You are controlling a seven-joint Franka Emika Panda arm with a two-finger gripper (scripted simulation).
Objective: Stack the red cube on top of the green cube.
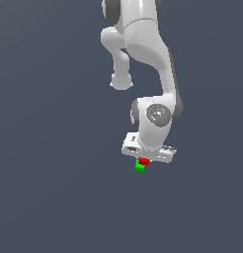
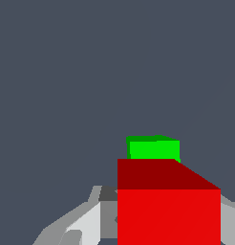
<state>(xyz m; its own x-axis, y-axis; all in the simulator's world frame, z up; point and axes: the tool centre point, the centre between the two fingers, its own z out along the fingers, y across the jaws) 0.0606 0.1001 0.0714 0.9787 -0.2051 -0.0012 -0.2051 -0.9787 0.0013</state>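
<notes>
In the exterior view the red cube [image 1: 143, 161] sits just under the white hand, inside my gripper [image 1: 144, 158]. The green cube [image 1: 140, 167] lies on the floor directly below it, slightly toward the exterior view's left. The two cubes look as if they meet, but I cannot tell whether they touch. The wrist view shows the red cube [image 2: 168, 210] large between my grey fingers [image 2: 83, 224], with the gripper [image 2: 157, 232] shut on it. The green cube [image 2: 154, 148] shows just past the red cube's far edge, partly hidden by it.
A flat dark grey floor [image 1: 49, 188] surrounds the cubes. The white arm [image 1: 153, 64] rises above the hand toward the top of the exterior view.
</notes>
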